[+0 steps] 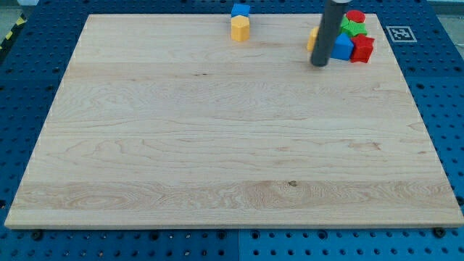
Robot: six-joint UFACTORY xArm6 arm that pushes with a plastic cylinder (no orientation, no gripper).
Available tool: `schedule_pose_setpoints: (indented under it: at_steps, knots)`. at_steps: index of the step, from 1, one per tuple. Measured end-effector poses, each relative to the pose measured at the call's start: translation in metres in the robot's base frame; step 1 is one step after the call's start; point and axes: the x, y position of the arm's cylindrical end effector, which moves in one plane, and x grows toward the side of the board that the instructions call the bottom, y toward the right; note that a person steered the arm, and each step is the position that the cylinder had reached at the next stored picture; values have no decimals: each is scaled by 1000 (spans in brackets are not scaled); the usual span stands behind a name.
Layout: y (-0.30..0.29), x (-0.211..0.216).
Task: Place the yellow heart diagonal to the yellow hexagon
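The yellow heart (312, 38) sits near the board's top edge toward the view's right, mostly hidden behind my rod; my tip (320, 64) rests just below it, with nothing held, being a bare rod. Touching the rod's right side is a cluster: one blue block (342, 48), two green blocks (354, 29), and two red blocks (362, 49) (355, 15). Well apart to the left, the yellow hexagon (240, 29) lies just under a blue cube (240, 10) at the top edge. The pale wooden board (217, 145) lies on a blue pegboard table (435, 109); a printed marker (398, 32) is at the top right corner.
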Motion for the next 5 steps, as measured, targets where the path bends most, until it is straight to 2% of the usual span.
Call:
schedule_pose_setpoints:
  at_steps: [1,2,3,4,5]
  knots:
    - [-90,0]
    - [-184,-23]
    - [-215,-60]
    - [-216,-60]
    - [-190,-53]
